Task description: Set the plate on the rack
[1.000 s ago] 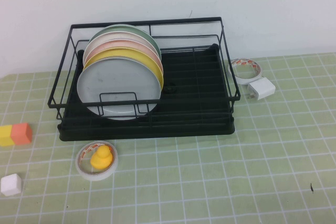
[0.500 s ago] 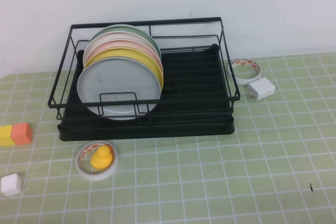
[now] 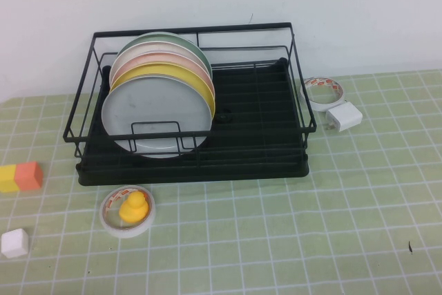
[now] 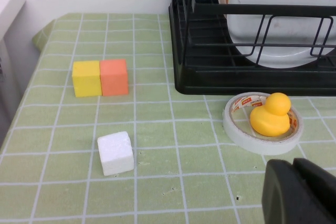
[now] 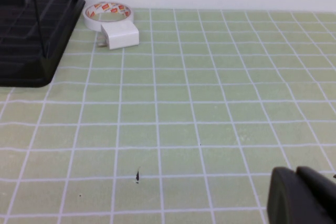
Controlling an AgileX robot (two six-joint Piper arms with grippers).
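The light-grey plate [image 3: 155, 119] stands upright at the front of a row of plates in the left half of the black wire rack [image 3: 193, 30]. Behind it stand the yellow plate [image 3: 200, 84] and then pink, cream and green plates. The left wrist view shows the grey plate's lower part [image 4: 283, 3] behind the rack's front wires [image 4: 199, 72]. My left gripper [image 4: 294, 165] is shut and empty, high over the table in front of the rack, near the tape roll. My right gripper [image 5: 295, 174] is shut and empty over the table, right of the rack. Neither arm shows in the high view.
A tape roll [image 3: 110, 220] with a yellow duck [image 3: 132, 206] in it lies before the rack. Yellow and orange blocks [image 3: 19, 176] and a white cube [image 3: 14, 242] sit at the left. Another tape roll [image 3: 324, 91] and a white charger [image 3: 344, 117] lie right of the rack.
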